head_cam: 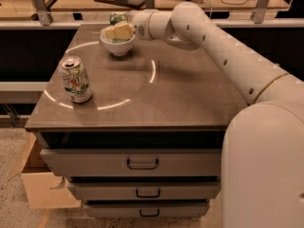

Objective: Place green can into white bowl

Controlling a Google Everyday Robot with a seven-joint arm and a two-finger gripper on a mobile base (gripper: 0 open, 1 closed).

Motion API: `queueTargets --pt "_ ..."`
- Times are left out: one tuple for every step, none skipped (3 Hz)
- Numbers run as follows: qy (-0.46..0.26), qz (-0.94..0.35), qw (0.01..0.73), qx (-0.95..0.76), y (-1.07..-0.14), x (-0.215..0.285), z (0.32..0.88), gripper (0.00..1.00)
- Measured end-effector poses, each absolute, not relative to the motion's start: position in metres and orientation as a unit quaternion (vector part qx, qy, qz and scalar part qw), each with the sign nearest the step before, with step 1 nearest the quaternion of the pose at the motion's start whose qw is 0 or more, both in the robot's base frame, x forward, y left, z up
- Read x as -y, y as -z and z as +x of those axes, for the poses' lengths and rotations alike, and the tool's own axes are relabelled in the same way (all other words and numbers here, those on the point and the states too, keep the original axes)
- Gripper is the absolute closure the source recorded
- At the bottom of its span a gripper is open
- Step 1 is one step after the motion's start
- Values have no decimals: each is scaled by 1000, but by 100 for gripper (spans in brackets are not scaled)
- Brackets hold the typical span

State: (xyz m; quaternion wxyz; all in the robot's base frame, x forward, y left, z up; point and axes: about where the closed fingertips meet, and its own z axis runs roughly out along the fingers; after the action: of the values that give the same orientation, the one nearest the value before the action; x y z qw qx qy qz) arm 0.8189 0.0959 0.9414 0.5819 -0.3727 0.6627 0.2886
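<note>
The dark green can [118, 18] stands upright by my open gripper [118, 31], in the white bowl [117, 46] at the far left of the table top. Only the can's upper part and silver top show behind my pale yellow fingers [123, 30]; its lower part is hidden by the fingers and the bowl's rim. I cannot tell whether the can's base touches the inside of the bowl. My arm reaches in from the right.
A mostly white can with green and red print [76, 80] stands near the table's left front edge. The grey table top [180, 89] sits over a drawer unit [142, 163]. A cardboard box [33, 184] lies on the floor at the left. A shelf with cables runs behind.
</note>
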Motion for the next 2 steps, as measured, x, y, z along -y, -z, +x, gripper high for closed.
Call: queueTargets --pt "-273 -349 594 -671 -952 -62 822 0" --pt "-247 -309 596 -699 -955 5 821 0"
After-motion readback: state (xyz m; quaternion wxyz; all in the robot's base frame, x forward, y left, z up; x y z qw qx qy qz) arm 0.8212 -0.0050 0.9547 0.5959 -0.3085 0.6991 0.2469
